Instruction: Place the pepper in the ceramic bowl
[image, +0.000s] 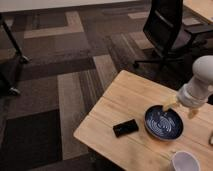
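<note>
wooden worktop (125, 95) fills the near right, with a black chair (167, 27) beyond it. the ceramic bowl (164, 122) sits on the worktop's right side. the tool (181, 110) hangs over the bowl's far right rim, tips apart. i cannot tell where the pepper is.

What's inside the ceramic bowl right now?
Only pale swirl marks show inside the ceramic bowl; nothing lies in the visible part. The gripper hangs over its far right rim, hiding that bit.

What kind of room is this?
Probably an office: a swivel chair, patterned carpet tiles and a wooden table. The gripper hangs over the far right rim of the bowl.
</note>
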